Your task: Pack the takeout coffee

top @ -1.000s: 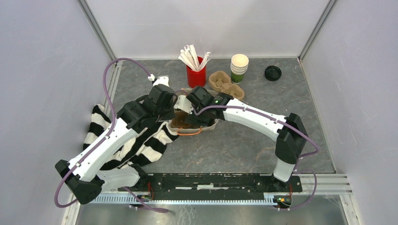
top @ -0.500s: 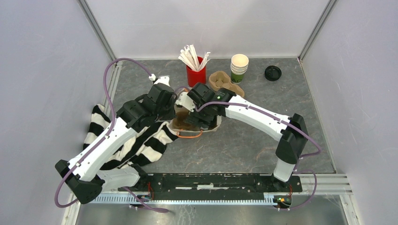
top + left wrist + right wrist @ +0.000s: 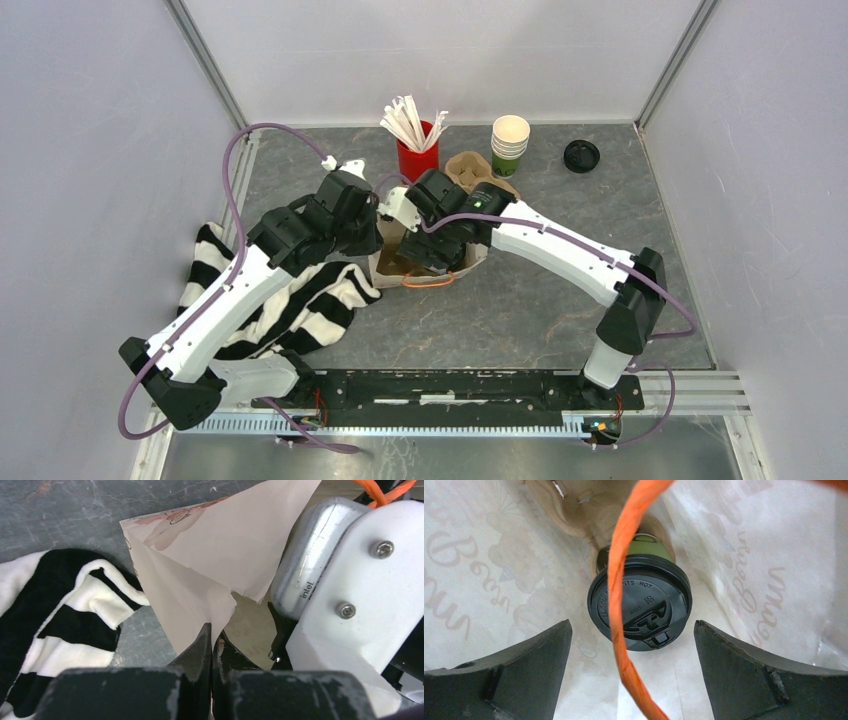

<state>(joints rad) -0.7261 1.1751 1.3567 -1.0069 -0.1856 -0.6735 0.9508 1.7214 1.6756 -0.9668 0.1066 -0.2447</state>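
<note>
The left gripper [image 3: 211,647] is pinching the torn edge of a white paper bag [image 3: 215,555], its jaws closed flat on the paper; the bag is sitting on the grey table [image 3: 520,310] between the two arms, beside a black-and-white striped cloth [image 3: 300,310] that is lying under the left arm. The right gripper [image 3: 633,630] is reaching into the mouth of the bag with its jaws spread wide and gripping nothing; both dark fingers [image 3: 524,670] are standing clear of the coffee cup [image 3: 639,607]. The cup is resting deep inside the bag, its black lid facing the wrist camera and a strip of green side showing above it (whether it is standing quite upright is hard to tell); a piece of brown moulded cardboard [image 3: 569,505] is showing just behind it; the bag's orange handle [image 3: 621,580] is looping across the lid in that view. Along the back of the table, a red cup [image 3: 418,165] of white sticks [image 3: 410,120], a cardboard cup tray [image 3: 468,172], a stack of green cups [image 3: 510,145] and a lone black lid [image 3: 581,155] are standing.
</note>
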